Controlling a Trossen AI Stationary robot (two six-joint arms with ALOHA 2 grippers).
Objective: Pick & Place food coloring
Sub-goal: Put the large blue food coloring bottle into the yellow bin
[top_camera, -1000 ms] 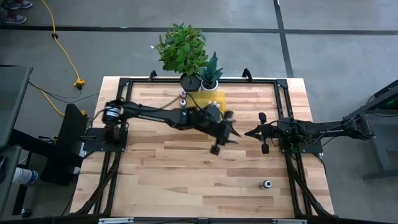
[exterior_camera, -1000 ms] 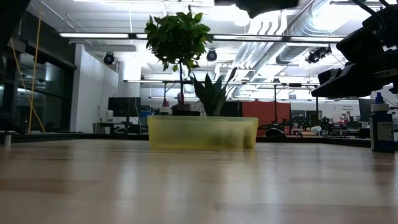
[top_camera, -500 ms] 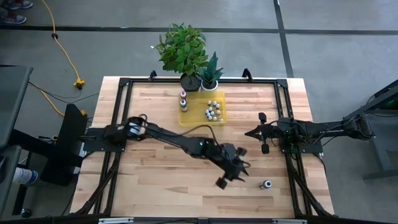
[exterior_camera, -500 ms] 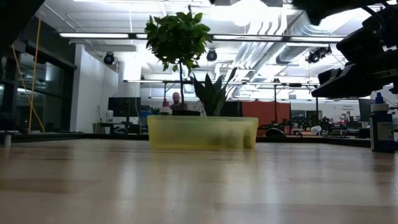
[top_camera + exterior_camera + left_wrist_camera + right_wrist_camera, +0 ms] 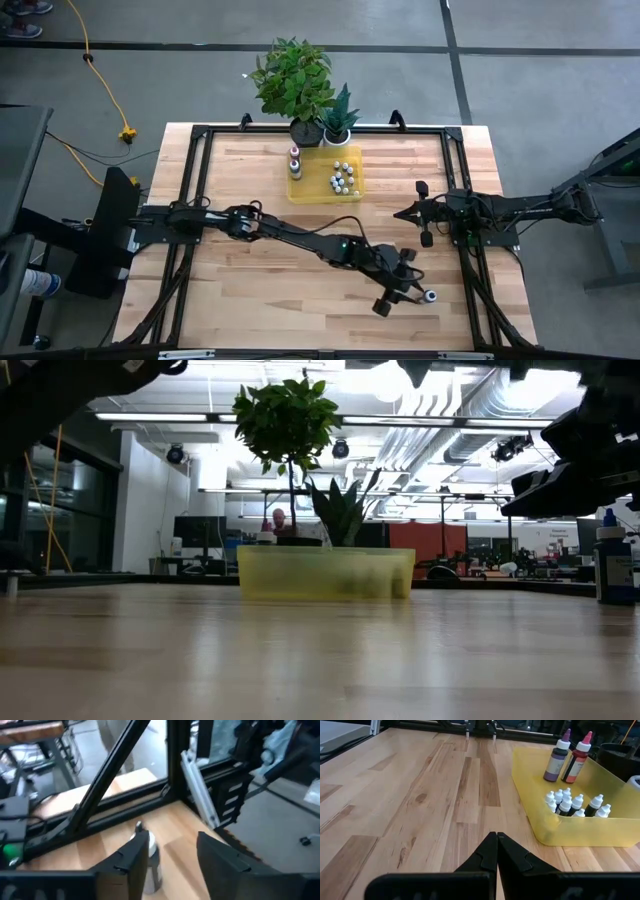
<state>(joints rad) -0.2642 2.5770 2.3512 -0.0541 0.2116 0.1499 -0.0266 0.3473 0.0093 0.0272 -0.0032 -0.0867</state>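
Observation:
A lone small bottle (image 5: 429,296) with a whitish cap stands upright on its base near the table's right front; it also shows in the left wrist view (image 5: 152,862) and in the low view (image 5: 612,563). My left gripper (image 5: 402,287) is open just left of it; in the left wrist view (image 5: 172,865) one finger (image 5: 131,861) partly hides the bottle. A yellow tray (image 5: 308,186) at the far middle holds several tiny white-capped bottles (image 5: 572,804) and two taller ones, purple (image 5: 556,759) and red (image 5: 577,759). My right gripper (image 5: 496,846) is shut and empty at the table's right side (image 5: 410,213).
Two potted plants (image 5: 298,82) stand at the far edge just behind the tray. The black frame rail (image 5: 470,270) runs along the table's right side close to the lone bottle. Bare wood lies at the front left and middle.
My left gripper has swept from beside the yellow tray toward the table's near right corner, its arm stretching out, and now stands beside the lone bottle. The bottle and the tray have stayed where they were.

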